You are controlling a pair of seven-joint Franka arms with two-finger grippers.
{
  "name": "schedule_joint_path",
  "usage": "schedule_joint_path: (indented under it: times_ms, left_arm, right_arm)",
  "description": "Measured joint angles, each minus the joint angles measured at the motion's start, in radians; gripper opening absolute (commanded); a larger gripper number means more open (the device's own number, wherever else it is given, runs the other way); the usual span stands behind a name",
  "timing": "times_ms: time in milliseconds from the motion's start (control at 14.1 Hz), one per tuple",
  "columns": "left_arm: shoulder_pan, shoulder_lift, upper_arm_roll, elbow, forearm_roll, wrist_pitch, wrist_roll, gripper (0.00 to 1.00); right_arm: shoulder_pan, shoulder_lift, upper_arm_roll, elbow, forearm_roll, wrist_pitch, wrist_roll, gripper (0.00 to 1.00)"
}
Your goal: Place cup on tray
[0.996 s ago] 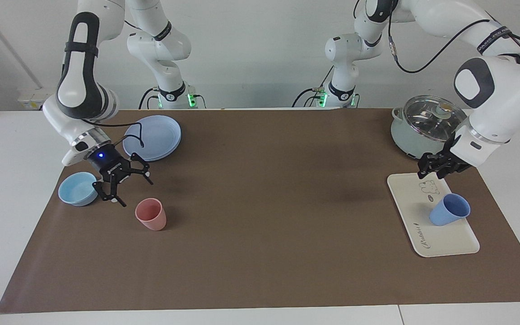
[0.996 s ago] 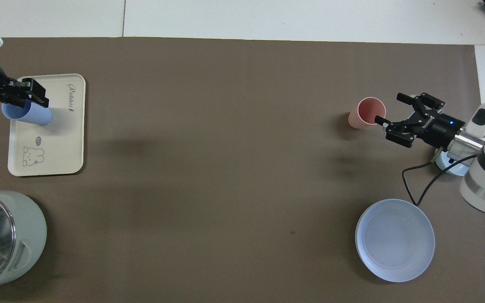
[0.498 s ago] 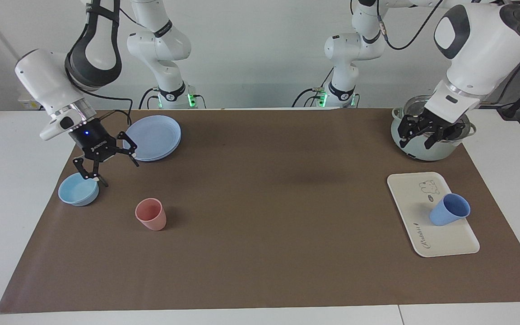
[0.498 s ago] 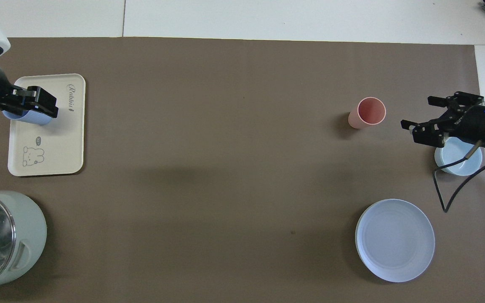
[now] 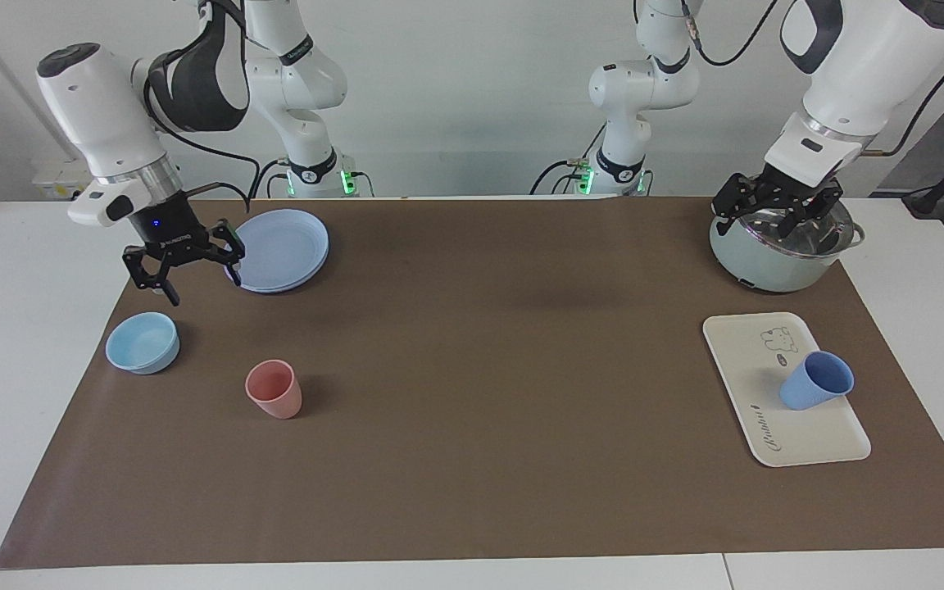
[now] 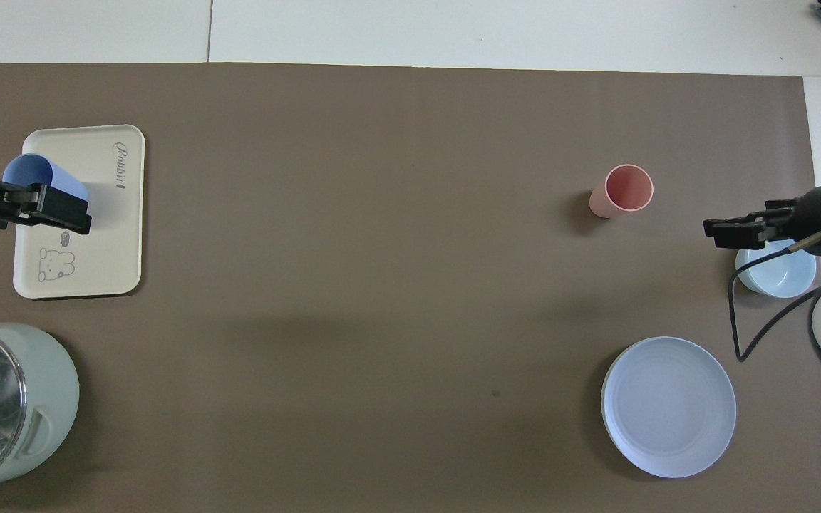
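Counting one cup on one tray.

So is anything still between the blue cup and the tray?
Nothing visible: the cup already stands on the tray, free of both claws. The left claw is raised over the tray; the right claw hangs open beside the plate.

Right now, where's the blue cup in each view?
Facing view: blue cup stands on the tray, lower right of the picture.
Overhead view: blue cup upper left on the tray, partly covered by the raised left pincer.
Shared landmark: the tray's rabbit print.
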Motion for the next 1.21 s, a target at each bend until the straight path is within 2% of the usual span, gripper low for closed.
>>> schedule_joint_path:
  times_ms: [142, 284, 640, 782, 1209]
  left_arm:
    - [-0.005, -0.001, -0.003, -0.003, 0.002, 0.000, 0.000, 1.00]
    - [-0.012, -0.002, -0.004, -0.003, 0.028, 0.000, 0.000, 1.00]
    - [-0.013, -0.004, -0.003, -0.004, 0.040, 0.000, 0.000, 1.00]
    - [-0.012, -0.004, 0.000, -0.007, 0.042, 0.000, 0.000, 1.00]
    - [0.003, -0.004, 0.005, -0.009, 0.042, 0.001, 0.001, 1.00]
  right_arm:
    - [0.000, -0.001, 0.003, 0.055, -0.067, -0.122, 0.184, 1.00]
    - [0.001, -0.001, 0.009, 0.119, -0.143, -0.248, 0.281, 1.00]
    - [0.001, 0.004, 0.018, 0.332, -0.186, -0.530, 0.306, 1.00]
    - [0.000, 0.009, 0.018, 0.368, -0.164, -0.575, 0.328, 1.00]
    - [0.002, 0.033, 0.023, 0.371, -0.154, -0.573, 0.343, 1.00]
